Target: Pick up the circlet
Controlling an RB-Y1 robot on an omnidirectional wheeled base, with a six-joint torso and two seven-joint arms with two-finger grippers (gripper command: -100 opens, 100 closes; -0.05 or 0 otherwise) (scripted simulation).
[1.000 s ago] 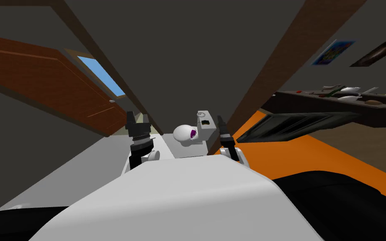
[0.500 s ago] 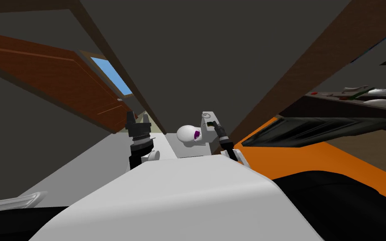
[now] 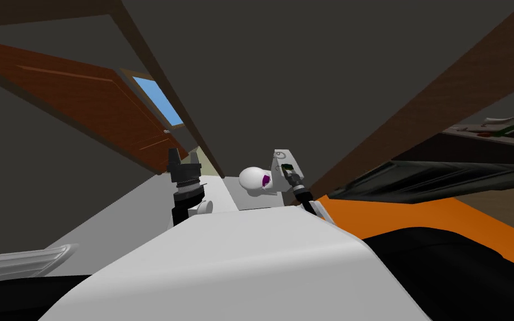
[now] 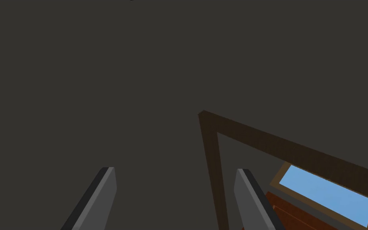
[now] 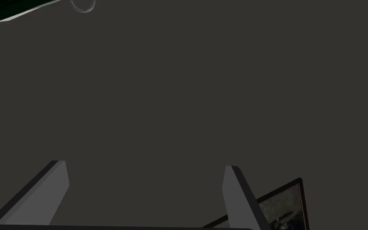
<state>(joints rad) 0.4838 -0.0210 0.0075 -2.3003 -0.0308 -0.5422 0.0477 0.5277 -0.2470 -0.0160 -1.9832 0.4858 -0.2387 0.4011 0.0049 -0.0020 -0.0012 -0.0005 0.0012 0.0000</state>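
Holds the right gripper (image 5: 144, 164) near the thin circlet (image 5: 82, 11) atop the white toilet tank (image 3: 277, 168), fingers spread, apart from it; holds the left gripper (image 4: 175, 169) raised, fingers also spread.

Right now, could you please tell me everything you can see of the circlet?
The circlet is a small, thin, light grey ring, open in the middle; its material does not show. It lies flat on the white tank of what looks like a toilet, near a dark green thing. Nothing grips it: the right gripper stands open and apart from it, with the ring well beyond its fingertips.
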